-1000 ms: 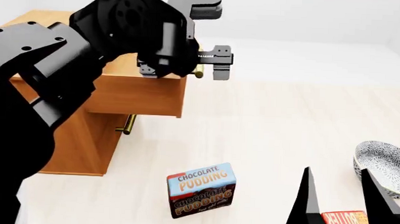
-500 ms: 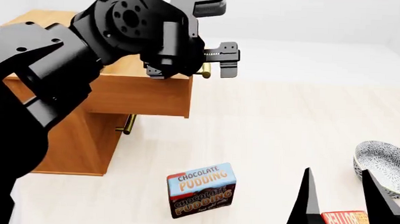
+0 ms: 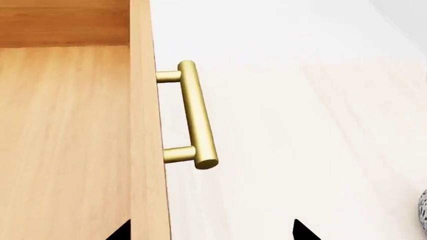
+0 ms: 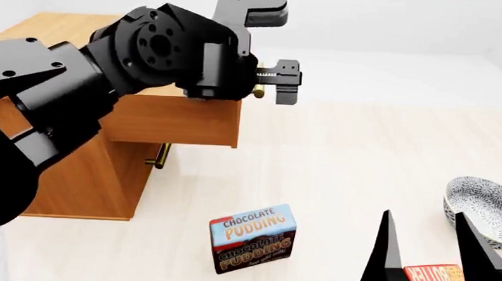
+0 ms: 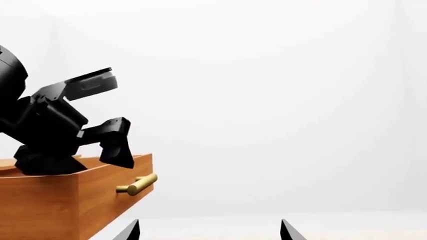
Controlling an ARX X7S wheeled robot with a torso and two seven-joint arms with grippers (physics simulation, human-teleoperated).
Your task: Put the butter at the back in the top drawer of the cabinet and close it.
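The butter point(image 4: 434, 277), a small red-orange box, lies on the floor at the lower right, seen between the fingers of my right gripper point(image 4: 424, 216). That gripper is open and holds nothing; the right wrist view does not show the butter. The cabinet point(image 4: 88, 178) stands at the left with its top drawer point(image 4: 184, 122) pulled out. My left gripper point(image 4: 272, 49) hovers open above the drawer front, over the brass handle point(image 3: 197, 115). The left fingertips point(image 3: 300, 231) straddle the front panel, and the drawer's inside point(image 3: 67, 140) is bare wood.
A blue-and-brown chocolate pudding box point(image 4: 253, 238) stands upright on the floor in front of the cabinet. A patterned bowl point(image 4: 485, 208) sits at the far right. A lower drawer handle point(image 4: 159, 155) sticks out under the open drawer. The left arm hides much of the cabinet top.
The top drawer has slid a little further out. My left gripper has shifted slightly right and down above the handle. The right gripper and the butter have not moved.
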